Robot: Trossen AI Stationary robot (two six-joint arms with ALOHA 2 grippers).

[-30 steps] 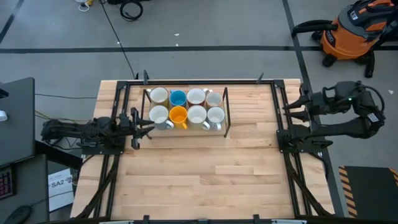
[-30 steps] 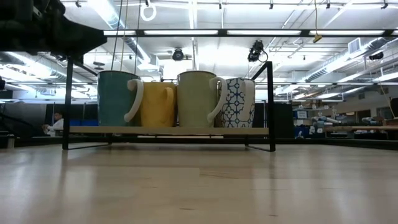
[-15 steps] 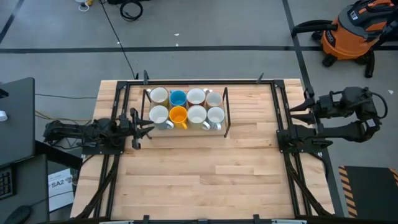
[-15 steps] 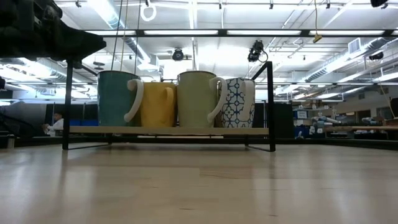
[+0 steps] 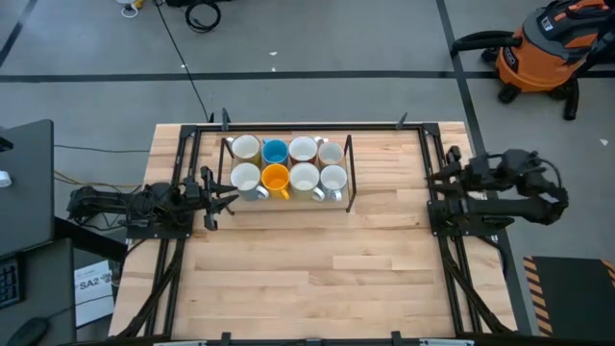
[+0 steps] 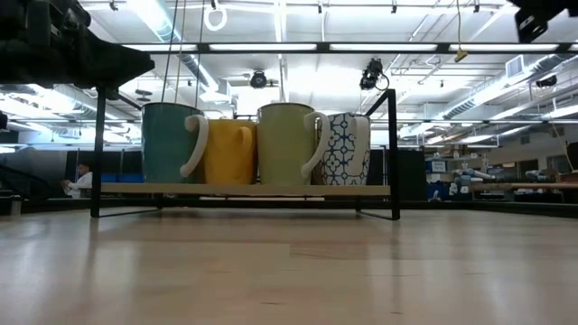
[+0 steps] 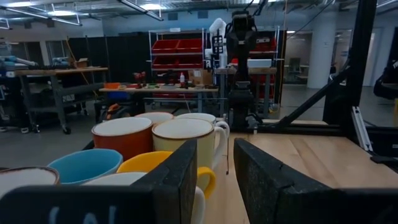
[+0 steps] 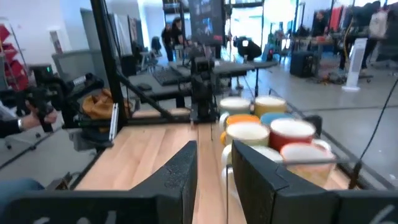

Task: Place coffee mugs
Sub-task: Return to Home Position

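Where mugs (image 5: 276, 178) fill shelf (image 5: 350, 173), paper (image 5: 89, 283) reading "SA2"

Light wooden desk (image 5: 317, 259) on grey floor. Black metal-framed shelf (image 6: 244, 190) at far middle of desk. Orange shop vacuum (image 5: 543, 53) on floor beyond right corner. Coiled black cable (image 5: 202, 13) far back. Dark monitor (image 5: 24, 183) left. Red bins (image 7: 180, 53) in room behind.

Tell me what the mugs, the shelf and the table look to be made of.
Mugs: likely glazed ceramic, with smooth, softly shiny walls. Shelf frame: thin black rod, apparently painted metal. Shelf board: pale wood, probably. Table: light wooden planks with visible joints and grain, slightly glossy finish.
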